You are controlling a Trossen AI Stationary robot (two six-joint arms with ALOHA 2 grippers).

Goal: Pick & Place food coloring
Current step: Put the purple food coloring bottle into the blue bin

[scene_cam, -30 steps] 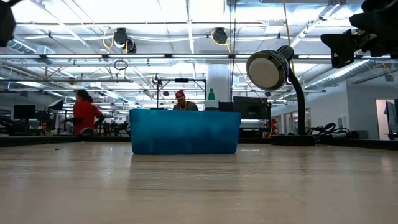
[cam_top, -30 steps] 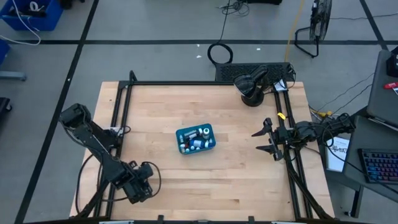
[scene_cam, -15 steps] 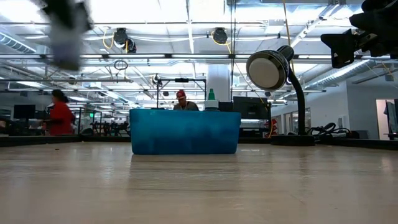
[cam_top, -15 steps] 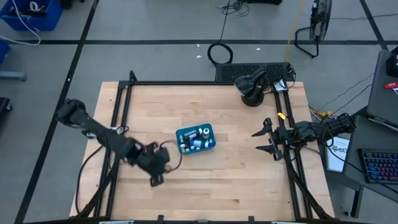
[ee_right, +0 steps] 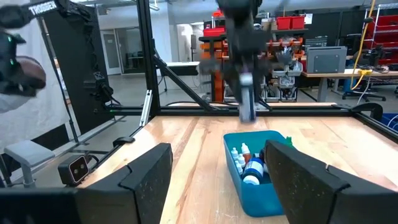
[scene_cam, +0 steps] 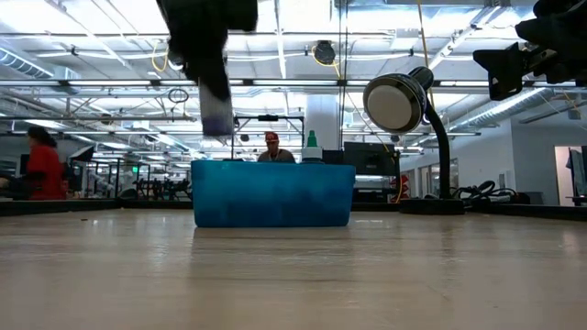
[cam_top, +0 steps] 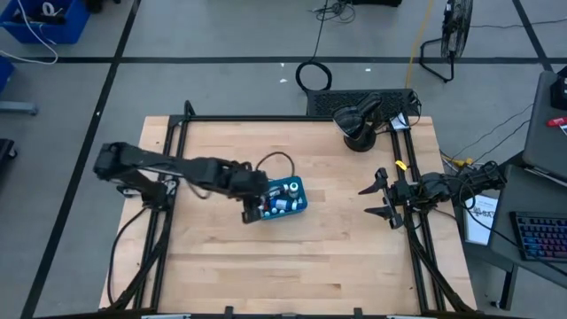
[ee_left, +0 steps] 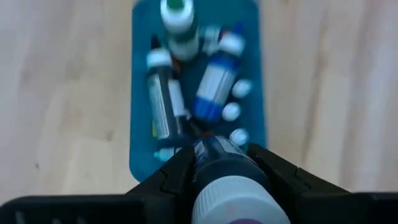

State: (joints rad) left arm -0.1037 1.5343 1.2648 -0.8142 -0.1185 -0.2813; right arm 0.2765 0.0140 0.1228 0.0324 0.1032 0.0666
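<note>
Left gripper (cam_top: 251,211) hangs above the left end of the tray (cam_top: 299,206), fingers (ee_left: 176,176) clamped on one bottle (ee_left: 225,180), dark-bodied with a pale cap, held clear of the tray. Tray sits mid-table (cam_top: 345,266); the other food coloring bottles (cam_top: 281,198) lie jumbled inside, one with a green-and-white top (ee_left: 176,14) at the end farthest from the left gripper. Lamp (cam_top: 358,121) stands well beyond the tray, toward the right. Right gripper (cam_top: 381,198) waits well right of the tray, fingers spread wide, empty.
</note>
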